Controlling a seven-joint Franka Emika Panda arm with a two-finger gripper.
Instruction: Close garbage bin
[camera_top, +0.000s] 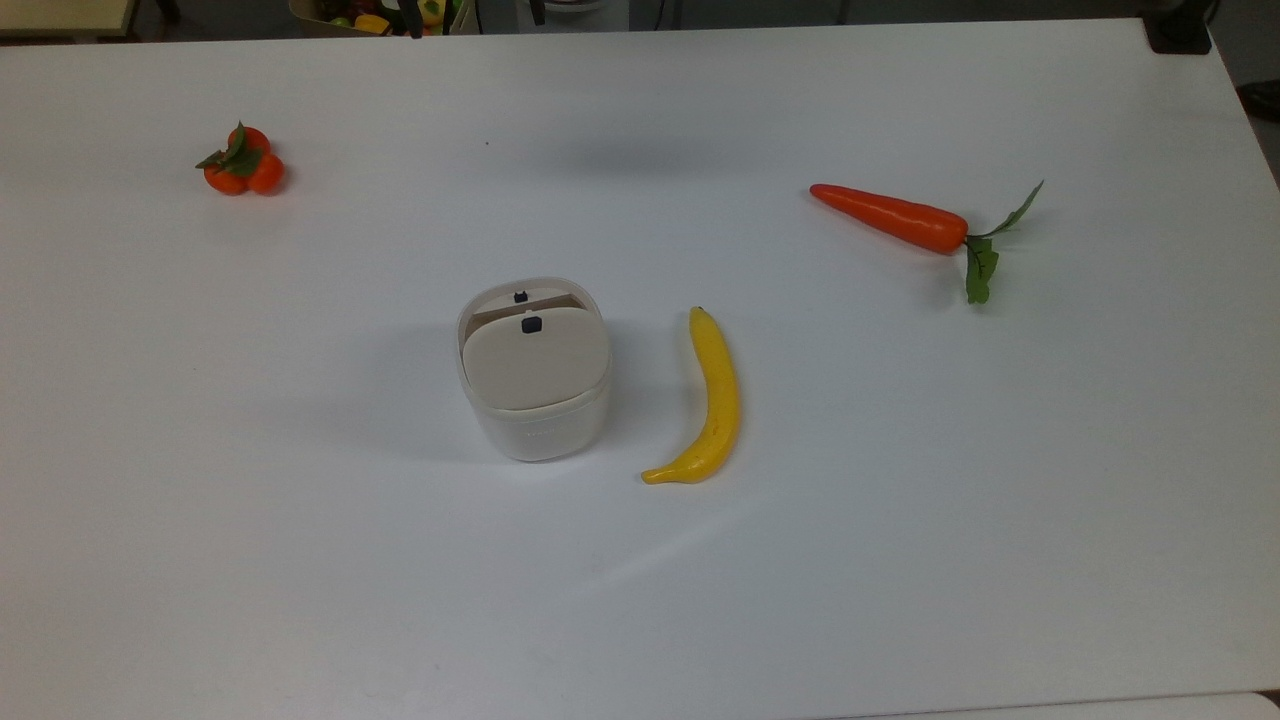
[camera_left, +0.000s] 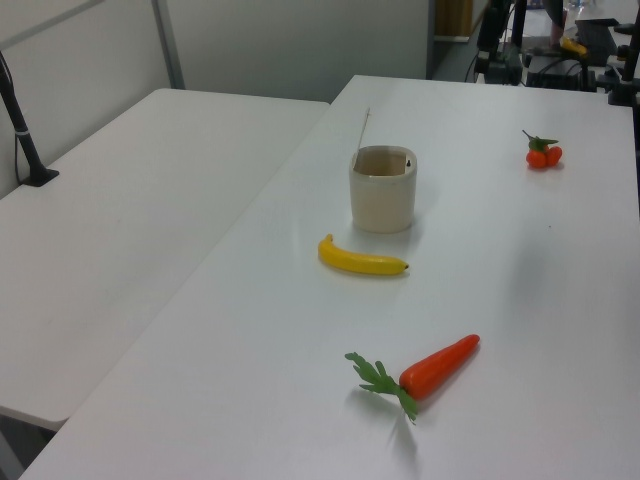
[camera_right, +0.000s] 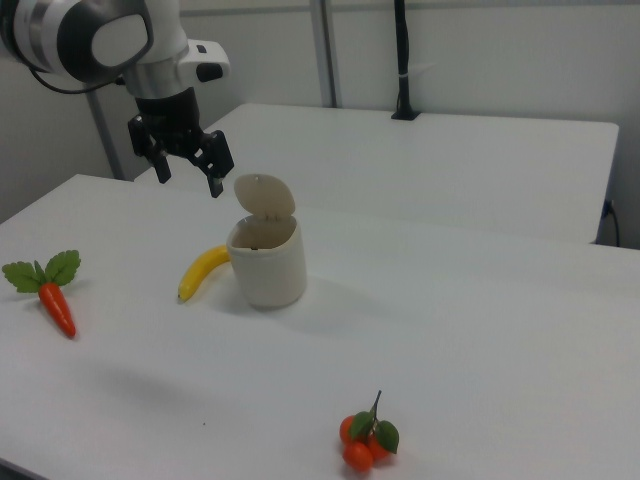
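The white Franka arm with its grey-banded wrist joint (camera_right: 95, 35) is reaching in from the right view's upper left corner, the wrist bending so the tool end is pointing downward. The black two-finger gripper (camera_right: 187, 172) is hanging in the air with its jaws standing apart, nothing between them. The fingers (camera_right: 214, 180) are tilting slightly toward the right view's right, touching nothing.

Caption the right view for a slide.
Open pincer hovers above the table beside the garbage bin, whose lid stands raised; banana behind.
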